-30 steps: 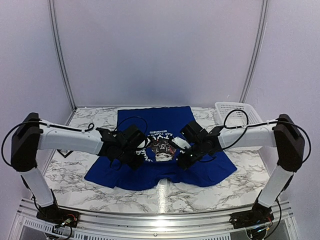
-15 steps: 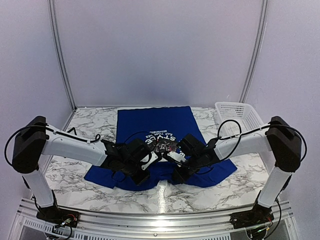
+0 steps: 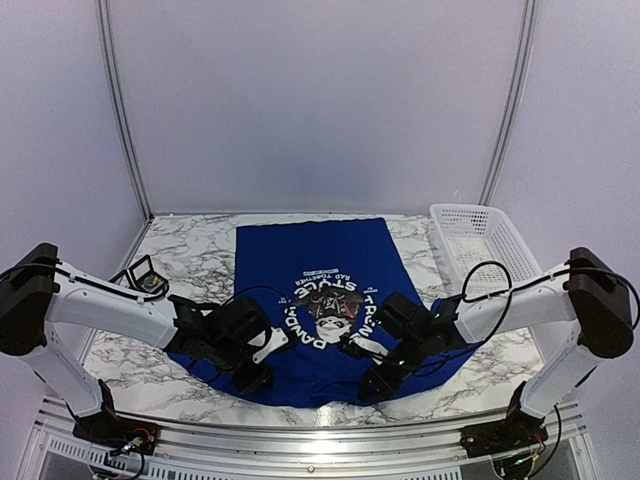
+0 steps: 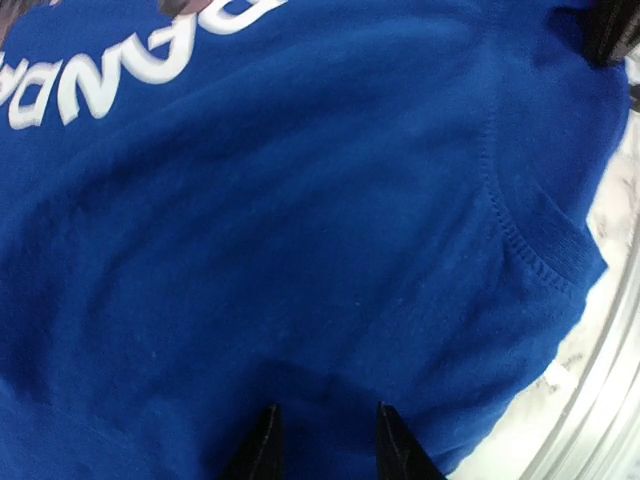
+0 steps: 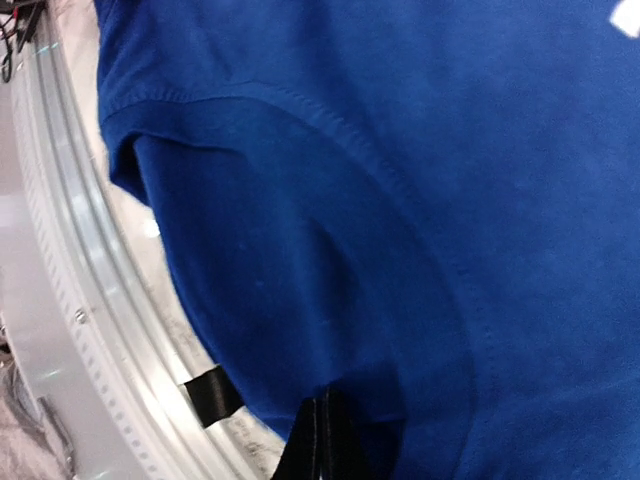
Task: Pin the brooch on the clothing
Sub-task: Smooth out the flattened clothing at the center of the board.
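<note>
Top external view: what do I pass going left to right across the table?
Small black-framed square → left gripper → panda print on the T-shirt → right gripper → white basket.

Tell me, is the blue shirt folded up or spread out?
Spread out: the T-shirt lies flat on the table, panda picture facing up.

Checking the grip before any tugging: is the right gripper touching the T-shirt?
Touching. The right wrist view shows the right gripper shut, with the T-shirt fabric puckering into its closed fingertips.
</note>
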